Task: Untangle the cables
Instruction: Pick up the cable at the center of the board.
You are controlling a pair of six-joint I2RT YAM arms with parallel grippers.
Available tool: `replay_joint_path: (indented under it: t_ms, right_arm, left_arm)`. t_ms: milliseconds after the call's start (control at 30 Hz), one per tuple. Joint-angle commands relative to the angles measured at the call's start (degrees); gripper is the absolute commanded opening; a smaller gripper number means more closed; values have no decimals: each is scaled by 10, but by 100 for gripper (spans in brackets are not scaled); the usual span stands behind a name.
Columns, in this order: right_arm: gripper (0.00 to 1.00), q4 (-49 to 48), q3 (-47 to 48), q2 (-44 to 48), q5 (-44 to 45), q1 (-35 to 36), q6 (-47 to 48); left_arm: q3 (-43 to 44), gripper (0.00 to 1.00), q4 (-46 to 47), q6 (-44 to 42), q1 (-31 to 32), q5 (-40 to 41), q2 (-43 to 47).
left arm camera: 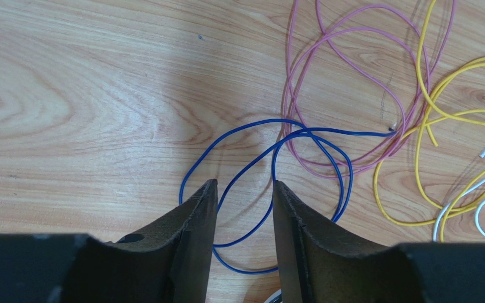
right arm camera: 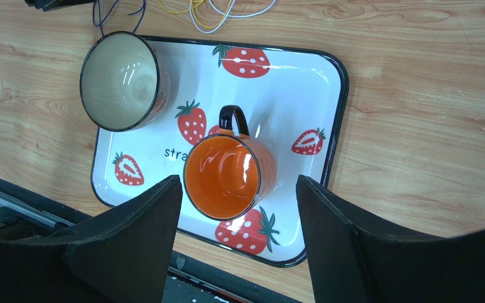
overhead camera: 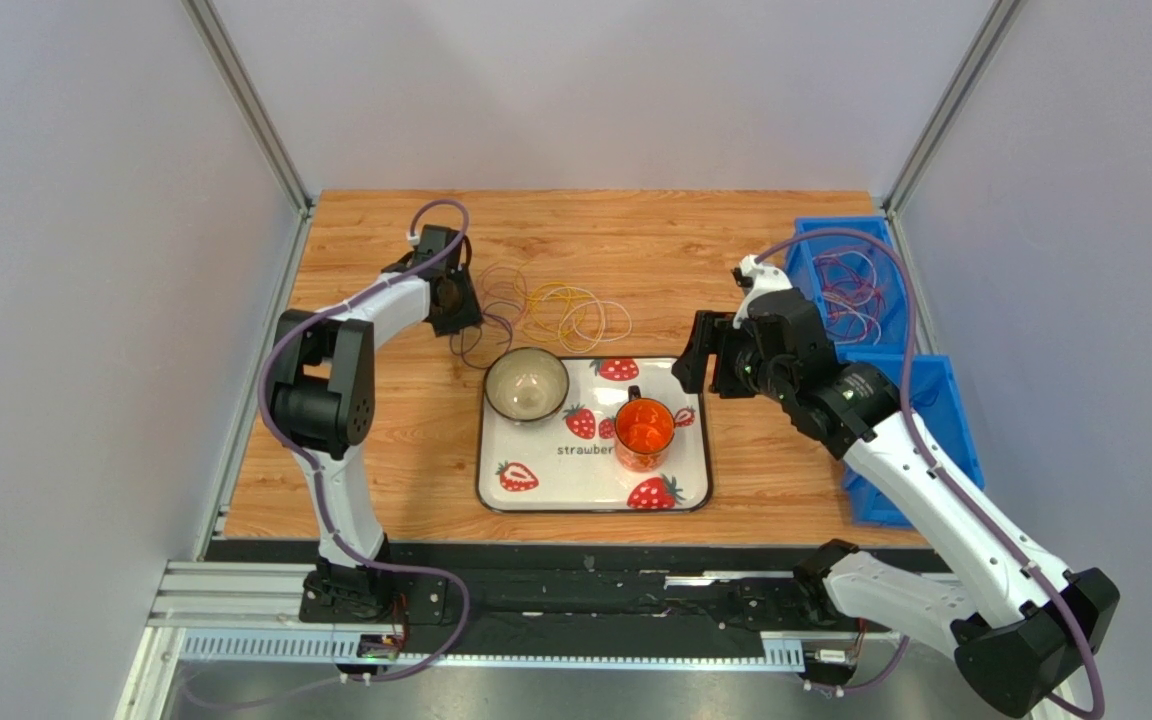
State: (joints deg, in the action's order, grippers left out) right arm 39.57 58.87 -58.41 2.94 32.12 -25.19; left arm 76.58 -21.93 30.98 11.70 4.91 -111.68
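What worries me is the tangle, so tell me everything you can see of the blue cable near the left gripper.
The blue cable is a thin, smooth wire, plastic-coated by its look, lying flat on the wooden table in loose loops that cross one another. One end lies across the pink cable. Strands run between the open fingers of the left gripper; whether they touch it cannot be told. Its nearest part is hidden behind them.

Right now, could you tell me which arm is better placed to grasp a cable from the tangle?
Left. The left gripper is close over the blue cable, jaws apart with strands showing between them. The right gripper hangs open above the orange mug on the tray, farther off.
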Motion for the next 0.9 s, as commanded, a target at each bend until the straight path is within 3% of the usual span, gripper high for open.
replay_joint_path:
  t_ms: [0, 367, 767, 867]
  right_arm:
    - [71, -22, 1, 0, 7, 3, 9]
    - [71, -20, 3, 1, 6, 3, 8]
    - [71, -18, 1, 7, 11, 2, 10]
    - [71, -17, 1, 9, 14, 2, 9]
  left_arm:
    - [20, 45, -1, 7, -1, -6, -6]
    - [69, 44, -56, 9, -1, 19, -35]
    - [105, 15, -101, 0, -1, 27, -57]
    - [111, 0, -108, -1, -1, 23, -55]
